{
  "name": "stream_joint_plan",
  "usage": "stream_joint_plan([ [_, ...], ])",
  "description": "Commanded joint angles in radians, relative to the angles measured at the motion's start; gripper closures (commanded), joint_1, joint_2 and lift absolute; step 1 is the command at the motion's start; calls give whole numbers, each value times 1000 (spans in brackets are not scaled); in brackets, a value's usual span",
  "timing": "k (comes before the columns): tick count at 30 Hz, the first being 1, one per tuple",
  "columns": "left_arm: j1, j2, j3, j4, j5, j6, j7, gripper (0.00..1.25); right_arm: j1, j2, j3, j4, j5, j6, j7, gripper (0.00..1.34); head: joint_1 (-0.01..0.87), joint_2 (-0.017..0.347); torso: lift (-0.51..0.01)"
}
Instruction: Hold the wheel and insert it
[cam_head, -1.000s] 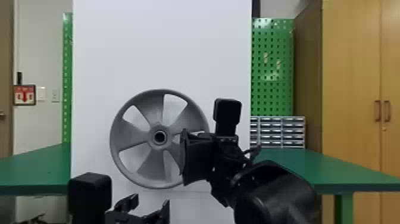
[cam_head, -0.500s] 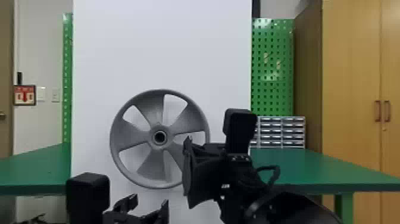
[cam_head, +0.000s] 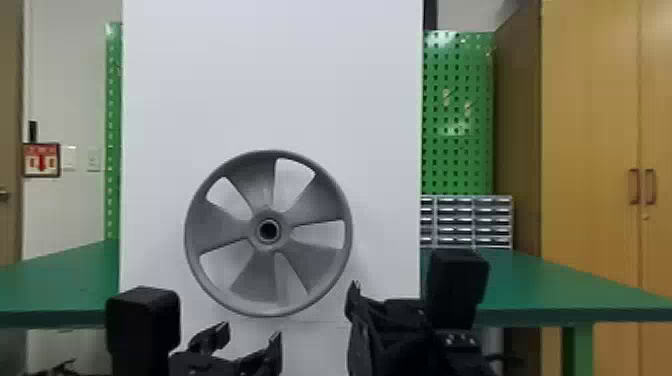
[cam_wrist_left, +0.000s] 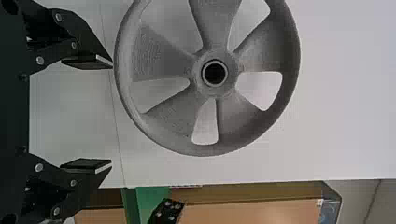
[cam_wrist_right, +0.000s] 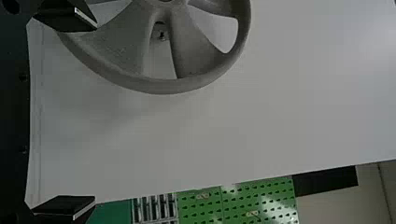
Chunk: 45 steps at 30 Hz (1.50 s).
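Left: green table (cam_head: 60, 292), its near edge running up to the white panel (cam_head: 270, 75). A strip of panel lies between its left edge and the wheel rim.

My left gripper (cam_head: 251, 336): low, below the wheel, fingers apart, with a gap between the tips.

Wheel (cam_head: 268, 244): grey, upright, face-on before the panel, hub hole facing me. More panel extends above the rim than below it. Whether rim and panel touch, I cannot tell.

My right gripper (cam_head: 356, 310): just beside the wheel's lower right rim in the head view. Fingers apart; one overlaps the rim in the right wrist view, contact undetermined. Panel lies between the upper right rim and the panel's right edge; past that edge, drawers (cam_head: 472, 220) and wooden cabinet (cam_head: 590, 100).
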Motion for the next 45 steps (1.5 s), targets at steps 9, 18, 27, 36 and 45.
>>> stream_joint_plan([
  [9,0,0,5,-1,6,-2,0,493,219,-29,-117,-11,83,-61,82,-2,0,25,-489],
  [18,11,0,16,-8,7,-5,0,493,355,-55,-172,-3,108,-144,106,-2,0,25,-489],
  [27,28,-2,31,-9,10,-21,0,495,441,-69,-172,48,120,-205,131,-2,0,25,-489],
  [36,40,-2,48,-18,12,-21,0,493,482,-85,-160,133,129,-326,172,-2,0,25,-489],
  [45,44,-2,51,-20,15,-21,0,493,495,-86,-174,150,131,-340,187,-2,0,25,-489],
])
